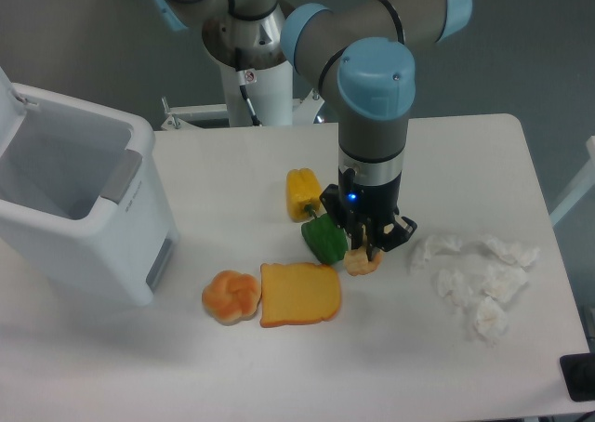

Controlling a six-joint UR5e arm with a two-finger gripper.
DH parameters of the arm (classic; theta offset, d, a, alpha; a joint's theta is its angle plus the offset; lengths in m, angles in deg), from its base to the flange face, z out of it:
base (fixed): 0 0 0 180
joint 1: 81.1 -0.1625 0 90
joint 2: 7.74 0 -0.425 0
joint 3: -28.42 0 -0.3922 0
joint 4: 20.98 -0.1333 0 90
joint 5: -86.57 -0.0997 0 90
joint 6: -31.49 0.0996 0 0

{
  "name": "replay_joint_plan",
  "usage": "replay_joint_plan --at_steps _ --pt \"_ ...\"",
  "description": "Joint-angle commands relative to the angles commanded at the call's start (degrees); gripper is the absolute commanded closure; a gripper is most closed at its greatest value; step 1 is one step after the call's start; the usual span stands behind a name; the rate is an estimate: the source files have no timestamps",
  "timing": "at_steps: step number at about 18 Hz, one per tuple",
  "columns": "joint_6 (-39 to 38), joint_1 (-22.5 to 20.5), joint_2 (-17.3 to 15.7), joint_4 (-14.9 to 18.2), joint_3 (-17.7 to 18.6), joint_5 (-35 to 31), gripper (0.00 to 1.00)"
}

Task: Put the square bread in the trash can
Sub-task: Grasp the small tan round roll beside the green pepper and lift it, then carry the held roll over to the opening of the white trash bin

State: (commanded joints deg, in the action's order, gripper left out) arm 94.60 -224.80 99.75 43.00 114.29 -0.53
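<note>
The square bread (363, 263) is a small tan-orange chunk held above the white table, just right of the green pepper (324, 240). My gripper (365, 252) points straight down on it. Its dark fingers (356, 249) sit against the chunk's top and sides and look closed on it. The bread is well above the table, its upper part hidden by the fingers. The trash can (76, 204) is a big white bin with a grey panel on its rim. It stands open at the left edge of the table, far from the gripper.
A yellow pepper (303, 193) lies behind the green one. A flat orange-crusted slice (299, 294) and a round swirled bun (231, 296) lie in front, between gripper and bin. Crumpled white paper (479, 278) lies at the right.
</note>
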Motion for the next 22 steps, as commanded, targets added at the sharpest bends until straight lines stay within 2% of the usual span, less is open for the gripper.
replay_joint_plan --at_steps 2,4,10,14,19,22 --pt "0.0 0.09 0.09 -0.52 0.0 0.0 0.75" --pt "0.09 0.09 0.0 -0.62 -0.09 -0.09 0.7" --pt "-0.26 0.7 1.14 -0.7 -1.75 -2.02 0.7" --pt "-0.62 1.32 0.53 -0.62 -2.11 0.43 0.71" --pt "-7.72 1.58 -4.03 -0.97 -2.99 8.51 0.71" --pt "-13.87 3.77 -7.02 -0.97 -3.16 11.16 0.71"
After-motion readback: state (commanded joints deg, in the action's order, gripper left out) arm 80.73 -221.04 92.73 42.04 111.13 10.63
